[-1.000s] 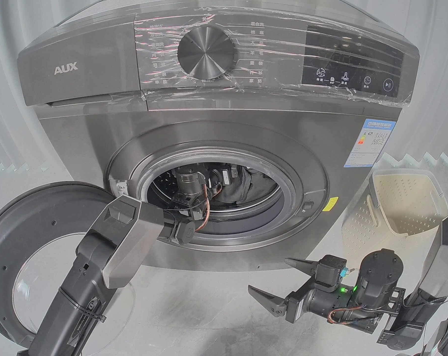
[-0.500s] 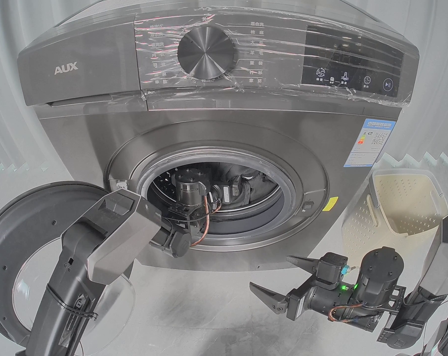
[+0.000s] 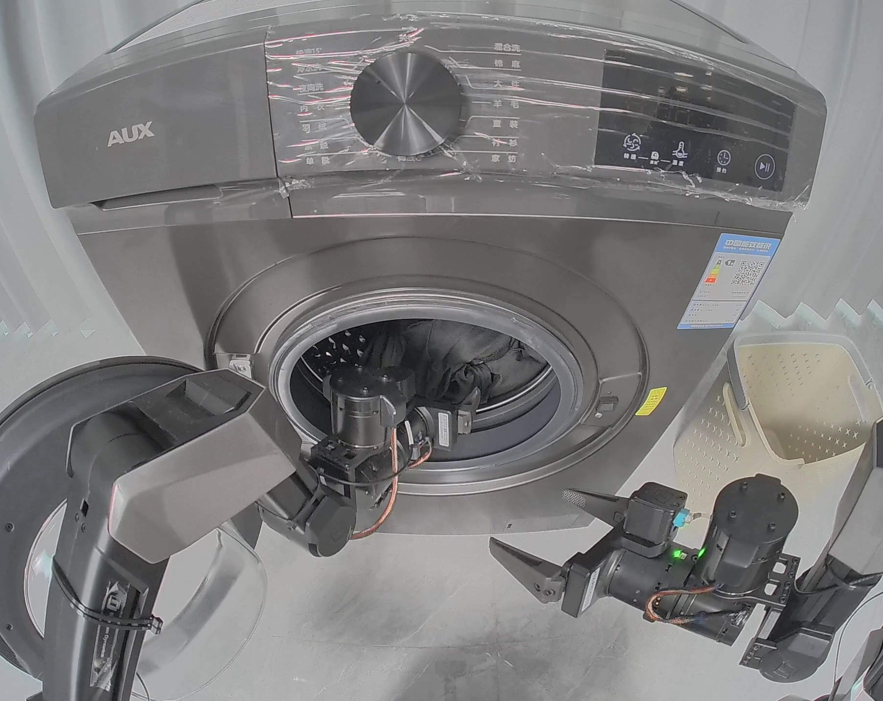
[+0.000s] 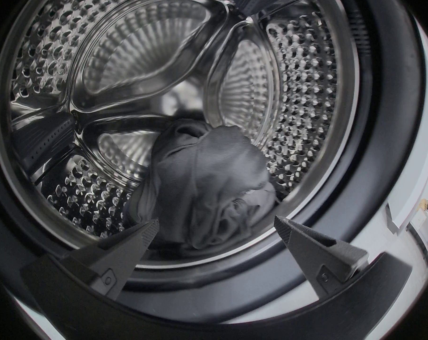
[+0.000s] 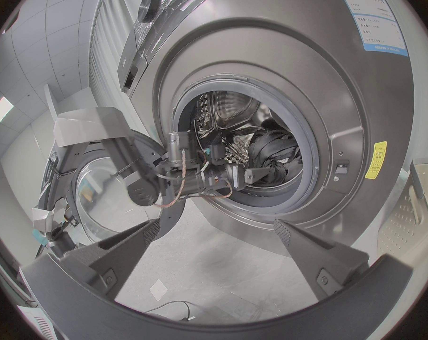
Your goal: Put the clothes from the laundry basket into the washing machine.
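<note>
The dark clothes [image 4: 209, 185] lay inside the washing machine [image 3: 412, 245]; the left claw [image 4: 214, 227] hung spread and empty at its mouth; the right claw [image 3: 527, 532] was spread too; loose cloth might catch on the left claw.

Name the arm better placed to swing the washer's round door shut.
Left. The left claw hangs open at the drum mouth of the grey metal washing machine, beside its round glass-windowed door swung open on that side. The right claw hangs open by the cream perforated basket.
</note>
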`<state>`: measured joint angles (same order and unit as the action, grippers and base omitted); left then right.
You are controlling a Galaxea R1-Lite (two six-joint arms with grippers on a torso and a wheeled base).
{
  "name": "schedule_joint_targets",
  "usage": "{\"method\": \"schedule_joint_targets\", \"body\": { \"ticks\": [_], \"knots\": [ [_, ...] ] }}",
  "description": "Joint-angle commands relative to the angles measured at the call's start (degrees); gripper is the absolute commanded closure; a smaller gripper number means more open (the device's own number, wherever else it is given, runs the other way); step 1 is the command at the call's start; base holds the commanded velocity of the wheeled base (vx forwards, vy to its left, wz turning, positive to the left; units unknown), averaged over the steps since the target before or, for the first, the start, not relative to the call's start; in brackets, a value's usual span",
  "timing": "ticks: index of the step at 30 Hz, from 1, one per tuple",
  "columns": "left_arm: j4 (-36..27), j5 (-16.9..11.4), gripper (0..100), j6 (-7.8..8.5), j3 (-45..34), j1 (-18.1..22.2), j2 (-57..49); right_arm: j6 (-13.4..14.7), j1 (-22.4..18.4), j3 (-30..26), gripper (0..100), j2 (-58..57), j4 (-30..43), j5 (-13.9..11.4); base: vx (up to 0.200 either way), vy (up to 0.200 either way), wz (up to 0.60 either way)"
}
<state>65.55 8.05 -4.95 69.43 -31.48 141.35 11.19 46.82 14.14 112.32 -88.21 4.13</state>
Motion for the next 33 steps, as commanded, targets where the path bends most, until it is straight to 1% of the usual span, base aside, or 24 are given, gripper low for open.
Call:
{"method": "schedule_joint_targets", "body": {
  "ticks": [1,6,8,11,14,17,20,22,23,24,26,27,28,29,30,33],
  "knots": [
    [4.32,-0.05,0,-0.24,-8.69,-3.77,-4.77,0.32,-0.77,0.8,0,-0.35,-0.03,0.0,0.0,0.0,0.0],
    [7.93,-0.05,0,-0.15,-15.72,-5.97,-8.2,0.32,-0.86,0.8,0,-1.05,-0.03,0.0,0.0,0.0,0.0],
    [8.98,-0.14,0,-0.32,-19.68,-6.76,-10.48,0.41,-0.95,1.06,0,-1.23,-0.03,0.0,0.0,0.0,0.0],
    [11.18,-0.05,0,-0.5,-23.46,-8.07,-12.33,0.41,-1.03,0.71,0,-1.85,-0.03,0.0,0.0,0.0,0.0],
    [13.9,0.57,0,-0.68,-28.12,-9.66,-15.23,0.32,-1.12,0.36,0,-2.99,-0.03,0.35,0.0,0.0,0.0],
    [16.72,0.66,0,-0.94,-34.36,-10.27,-19.8,0.06,-3.14,0.01,0,-5.71,0.06,1.14,0.0,0.0,0.0],
    [19.44,0.66,0,-1.73,-39.19,-10.45,-23.49,-0.47,-5.16,-1.92,0,-8.53,0.14,1.05,0.0,0.0,0.0],
    [21.2,0.66,0,-2.26,-43.15,-10.45,-26.39,-0.73,-5.78,-3.59,0,-10.63,0.14,0.97,0.0,0.0,0.0],
    [21.46,0.66,0,-2.35,-43.67,-10.45,-26.83,-0.73,-5.87,-3.86,0,-10.99,0.14,0.97,0.0,0.0,0.0],
    [22.78,0.66,0,-2.96,-47.72,-10.45,-29.82,-0.64,-6.04,-4.91,0,-13.1,0.67,0.97,0.0,0.0,0.0],
    [22.96,0.66,0,-3.14,-49.3,-10.45,-30.96,-0.56,-6.31,-5.35,0,-13.71,0.76,0.88,0.0,0.0,0.0],
    [23.04,0.3,0,-3.49,-53.69,-10.71,-33.86,-0.2,-6.83,-6.93,0,-14.68,0.06,0.79,0.0,0.0,0.0],
    [23.04,0.22,0,-3.58,-54.04,-10.71,-34.12,-0.2,-6.92,-7.11,0,-14.68,0.06,0.79,0.0,0.0,0.0],
    [23.04,-0.05,0,-3.66,-57.38,-11.06,-36.76,-0.2,-7.71,-8.34,0,-15.38,0.06,0.7,0.0,0.0,0.0],
    [23.04,-0.05,0,-3.66,-58.09,-11.15,-37.46,-0.29,-7.98,-8.52,0,-15.73,0.06,0.7,0.0,0.0,0.0],
    [23.04,-0.05,0,-3.75,-62.39,-12.82,-42.3,-0.73,-9.29,-9.66,0,-19.51,0.14,0.79,0.0,0.0,0.0]
  ]
}}
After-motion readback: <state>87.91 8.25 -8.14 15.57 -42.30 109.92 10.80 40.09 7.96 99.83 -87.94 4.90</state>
